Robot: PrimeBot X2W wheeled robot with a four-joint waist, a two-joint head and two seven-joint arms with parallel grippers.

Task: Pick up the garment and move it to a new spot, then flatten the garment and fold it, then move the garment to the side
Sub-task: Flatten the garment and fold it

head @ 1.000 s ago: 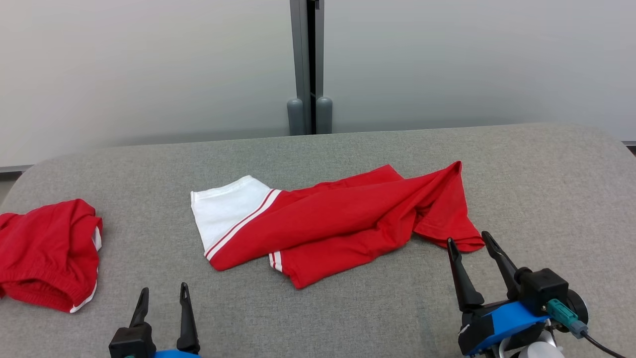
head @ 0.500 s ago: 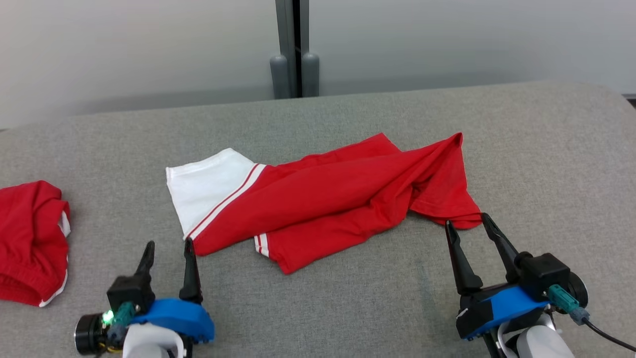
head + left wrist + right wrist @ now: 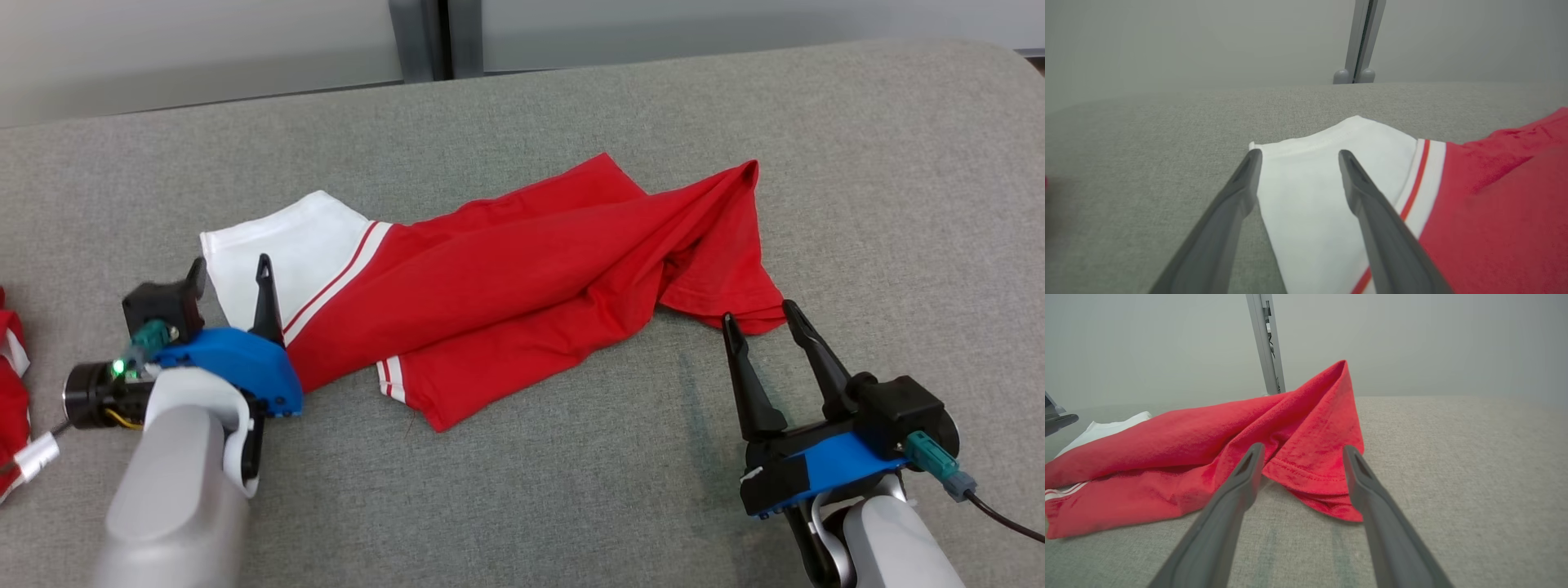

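Tabletop (image 3: 571, 490): grey woven cloth cover, filling most of the head view; its far edge runs across the top of the frame and rounds off at the upper right corner. It is also the ground in the left wrist view (image 3: 1147, 122) and the right wrist view (image 3: 1453, 457).
Wall (image 3: 204, 49): pale grey, plain panels in a strip along the top of the frame, behind the tabletop; it takes the upper third of both wrist views (image 3: 1208, 41) (image 3: 1412, 335).
Garment (image 3: 522, 278): red with a white end and white stripes, lying rumpled and part folded on the tabletop at centre frame, white end at left, red hem corner at right.
Post (image 3: 433, 37): grey upright between the wall panels, top centre-left.
Second garment (image 3: 8, 408): red, cut off by the left edge of the frame, well apart from the first.
Left arm (image 3: 175, 490): pale forearm rising from the lower left.
Right arm (image 3: 890, 539): lower right corner.
Left jaws: spread wide, holding nothing; one tip over the white end (image 3: 1298, 196), the other at its left edge. Whether they touch cloth I cannot tell.
Right jaws: spread wide, holding nothing; the red hem corner (image 3: 1306, 457) lies between the tips.
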